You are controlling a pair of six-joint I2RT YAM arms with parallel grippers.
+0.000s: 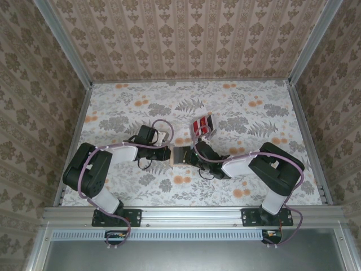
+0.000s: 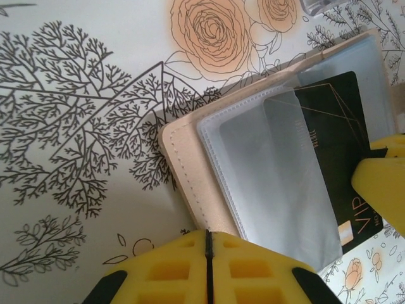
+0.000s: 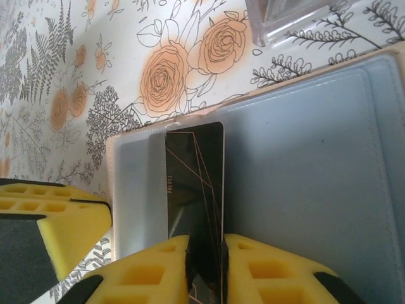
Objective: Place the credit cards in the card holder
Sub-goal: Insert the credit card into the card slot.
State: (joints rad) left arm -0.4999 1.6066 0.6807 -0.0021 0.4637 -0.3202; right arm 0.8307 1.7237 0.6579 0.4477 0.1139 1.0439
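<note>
Left gripper (image 2: 207,244) was clenched on the near left edge of the card holder (image 2: 183,171), its yellow pads meeting with no gap. I judge that it kept the opened tan cover flat, so that the pockets would not slide away. Right gripper (image 3: 205,253), reaching in from the right, had its pads a little apart, and the near end of the black card (image 3: 195,177) lay between them. The hold looked loose, probably because the card sat partly under a clear pocket (image 2: 278,190) and needed only a push. Farther off and slightly to the right, apart from the holder, the red cards (image 1: 202,125) stood in a clear stand (image 3: 288,19) on the flowered table (image 1: 130,107), within easy reach of the right arm. One card seemed only partly in; the red ones were not yet in.
</note>
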